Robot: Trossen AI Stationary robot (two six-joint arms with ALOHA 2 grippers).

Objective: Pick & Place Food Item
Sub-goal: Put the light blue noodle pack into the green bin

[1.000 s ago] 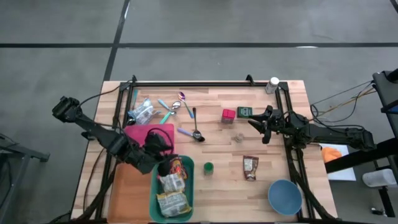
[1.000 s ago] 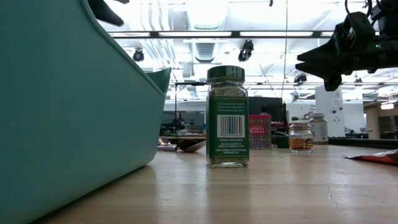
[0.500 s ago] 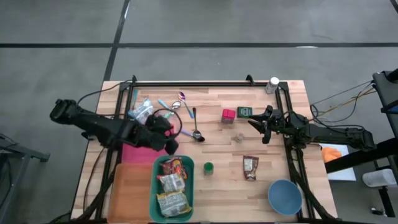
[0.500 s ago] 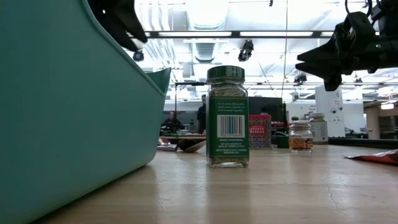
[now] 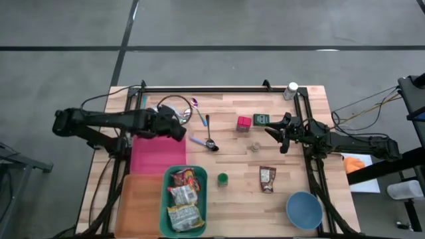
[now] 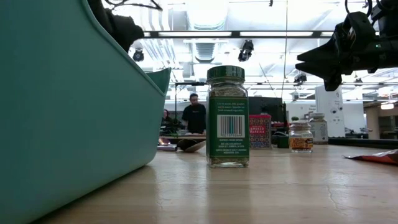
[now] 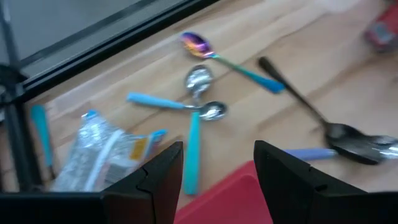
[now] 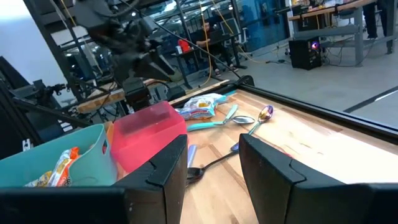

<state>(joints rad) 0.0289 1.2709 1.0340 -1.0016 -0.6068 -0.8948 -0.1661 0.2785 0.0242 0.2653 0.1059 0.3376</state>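
High view: left gripper point(image 5: 179, 130) hovers over the cutlery near the snack bag point(image 5: 151, 119), jaws parted, empty. Bin point(image 5: 202, 212) holds three food packets.

Left wrist view: the bag point(image 7: 102, 152) lies on the bench point(image 7: 311, 68).

Right wrist view: right gripper point(image 8: 214, 163) parted, empty.

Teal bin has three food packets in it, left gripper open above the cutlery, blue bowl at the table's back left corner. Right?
Not quite. In the high view the blue bowl sits at the front right corner. The rest holds: teal bin holds three packets, and the left gripper is open above the cutlery.
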